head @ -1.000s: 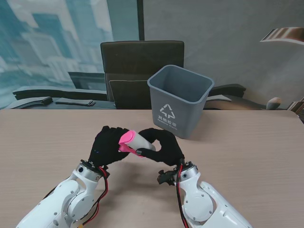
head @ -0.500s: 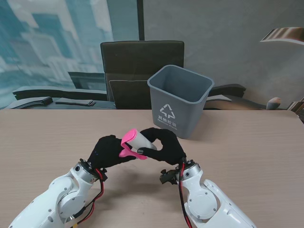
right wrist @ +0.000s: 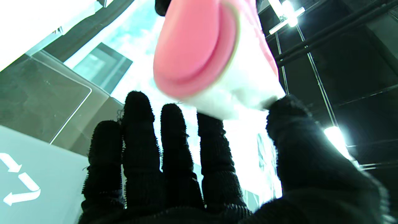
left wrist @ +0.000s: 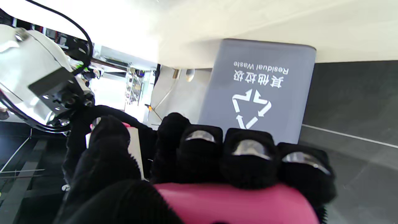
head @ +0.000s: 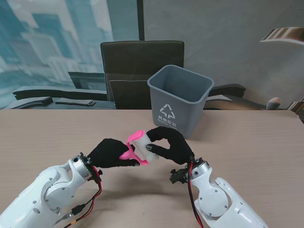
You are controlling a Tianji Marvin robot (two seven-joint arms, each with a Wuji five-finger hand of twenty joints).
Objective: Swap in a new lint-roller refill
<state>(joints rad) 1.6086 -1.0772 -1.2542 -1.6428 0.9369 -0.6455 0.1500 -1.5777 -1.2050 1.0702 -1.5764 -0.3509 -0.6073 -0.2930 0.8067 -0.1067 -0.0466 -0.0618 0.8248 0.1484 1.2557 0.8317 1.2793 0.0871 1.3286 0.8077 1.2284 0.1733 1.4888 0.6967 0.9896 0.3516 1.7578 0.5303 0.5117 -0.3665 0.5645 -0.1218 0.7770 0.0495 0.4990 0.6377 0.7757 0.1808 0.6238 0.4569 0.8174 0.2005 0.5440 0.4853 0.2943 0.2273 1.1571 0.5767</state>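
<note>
Sliding rightward, right hand (head: 172,145) draws refill (head: 145,143) along pink roller (head: 129,153).

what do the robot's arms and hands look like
Both arms are glossy white, rounded shells with dark metal wrist rings. Red and black cables loop out near each wrist. The left hand and right hand are five-fingered and covered in fuzzy black knit gloves; the left fingers show shiny silvery patches.
</note>
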